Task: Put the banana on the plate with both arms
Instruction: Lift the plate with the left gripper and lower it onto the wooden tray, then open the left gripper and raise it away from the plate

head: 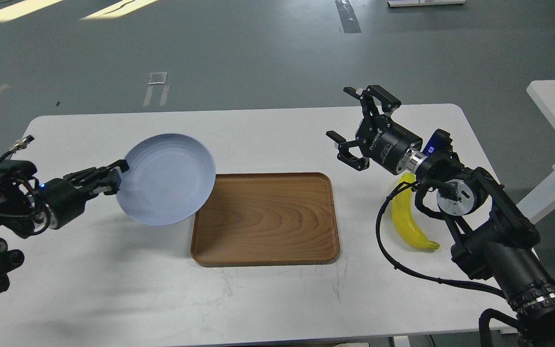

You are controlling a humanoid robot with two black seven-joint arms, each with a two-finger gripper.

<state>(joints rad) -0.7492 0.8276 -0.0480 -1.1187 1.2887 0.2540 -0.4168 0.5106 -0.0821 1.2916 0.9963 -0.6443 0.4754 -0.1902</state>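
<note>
Banana, long, yellow and curved (pixel 410 226), lies untouched; my left gripper (pixel 113 177) holds the round pale-blue plate (pixel 166 179), my right gripper (pixel 354 123) gapes empty and must reach down next.

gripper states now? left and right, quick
Left gripper: shut on the round pale blue plate, held tilted above the table.
Right gripper: open, empty.

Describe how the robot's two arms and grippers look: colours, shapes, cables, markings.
Both arms are black and jointed. The right gripper has black claw fingers on a round black body with white lettering, behind it a silver wrist ring, a blue part and a looping black cable. The left gripper is black too, on a round body with a small blue light, thin wires and a silver connector.
</note>
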